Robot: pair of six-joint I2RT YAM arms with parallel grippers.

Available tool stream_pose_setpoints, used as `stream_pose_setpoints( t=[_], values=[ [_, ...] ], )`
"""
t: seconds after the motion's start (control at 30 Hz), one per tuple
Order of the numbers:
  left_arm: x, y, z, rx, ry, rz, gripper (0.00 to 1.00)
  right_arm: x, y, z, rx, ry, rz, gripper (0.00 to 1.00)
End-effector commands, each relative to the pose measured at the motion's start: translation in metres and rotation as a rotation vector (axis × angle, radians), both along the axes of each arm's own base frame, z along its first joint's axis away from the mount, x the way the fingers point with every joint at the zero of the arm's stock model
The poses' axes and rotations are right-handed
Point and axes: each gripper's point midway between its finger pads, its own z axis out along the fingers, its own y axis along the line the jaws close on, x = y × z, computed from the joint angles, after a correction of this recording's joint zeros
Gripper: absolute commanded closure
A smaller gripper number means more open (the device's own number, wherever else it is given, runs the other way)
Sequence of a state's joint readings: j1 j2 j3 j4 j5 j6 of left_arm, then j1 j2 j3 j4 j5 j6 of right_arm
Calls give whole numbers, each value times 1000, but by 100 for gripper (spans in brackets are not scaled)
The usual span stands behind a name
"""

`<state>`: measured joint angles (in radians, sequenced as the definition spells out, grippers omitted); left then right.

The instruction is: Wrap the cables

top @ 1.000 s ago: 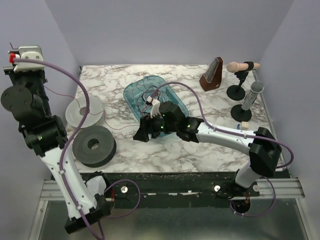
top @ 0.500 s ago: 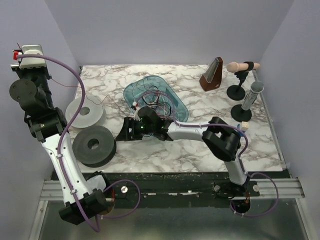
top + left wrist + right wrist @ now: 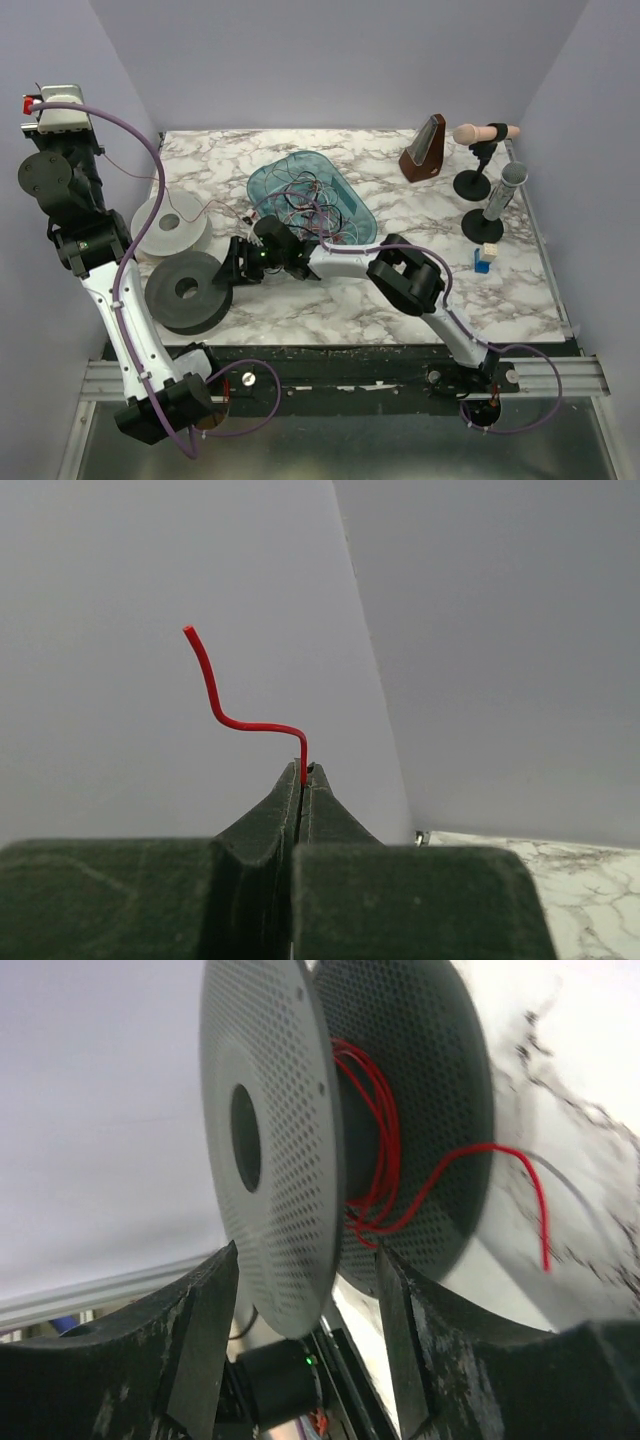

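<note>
Plain grey-violet walls close in a marble-patterned desk (image 3: 400, 215), with both arm bases bolted along its near edge. Toward the middle of the desk sits a teal tray (image 3: 352, 222), and the cables (image 3: 305, 198) lie heaped in it as a loose tangle of thin red, black and white loops; a few fine strands trail out over the marble to the left. On that side a pale translucent spool (image 3: 150, 232) lies flat, and just in front of it is a dark spool (image 3: 187, 290). The left arm is raised high beside the left wall. Its left claw (image 3: 303, 775) is clenched tight on a red cable (image 3: 245, 724), whose short bent end sticks up past the fingertips. The right arm stretches across the desk to the left, and the right claw (image 3: 305, 1253) stands released, its two fingers (image 3: 200, 1330) apart on either side of the dark spool's near perforated flange, with a gap visible at the left finger. Several turns of red cable are wound on that spool's hub, and one loose loop hangs off toward the marble. At the far right corner stand a brown metronome (image 3: 424, 148), two black stands (image 3: 473, 184) and a small blue block (image 3: 483, 261).
</note>
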<state>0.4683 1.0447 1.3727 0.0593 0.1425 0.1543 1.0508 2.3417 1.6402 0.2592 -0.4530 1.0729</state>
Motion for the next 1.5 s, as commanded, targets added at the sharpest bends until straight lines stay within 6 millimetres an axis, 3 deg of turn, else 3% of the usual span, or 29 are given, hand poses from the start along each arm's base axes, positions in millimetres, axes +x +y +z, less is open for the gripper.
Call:
stream_pose_setpoints(
  t=[0.0, 0.13, 0.3, 0.43, 0.57, 0.73, 0.83, 1.03, 1.27, 1.47],
  values=[
    [-4, -9, 17, 12, -41, -36, 100, -11, 21, 4, 68, 61, 52, 36],
    [-3, -8, 14, 13, -28, -34, 100, -11, 24, -6, 31, 91, 64, 43],
    [-2, -13, 5, -41, 0, -66, 100, -12, 23, 3, 60, 58, 78, 78],
    [7, -31, -23, -133, 103, -181, 100, -22, 13, 28, 104, -34, 146, 94],
    [16, -67, -57, -215, 223, -357, 100, -34, -10, 54, 149, -184, 220, 99],
    [15, -112, -92, -156, 422, -532, 100, -61, -51, 84, 199, -394, 357, 99],
    [7, -136, -111, -112, 535, -650, 100, -75, -78, 88, 216, -469, 445, 99],
    [-32, -192, -137, 104, 691, -927, 100, -83, -139, 79, 141, -687, 510, 99],
    [-100, -263, -215, 218, 1023, -1267, 100, -67, -194, 82, 63, -963, 500, 99],
    [-152, -307, -265, 264, 1269, -1467, 100, -50, -231, 76, 1, -1151, 487, 99]
  ],
)
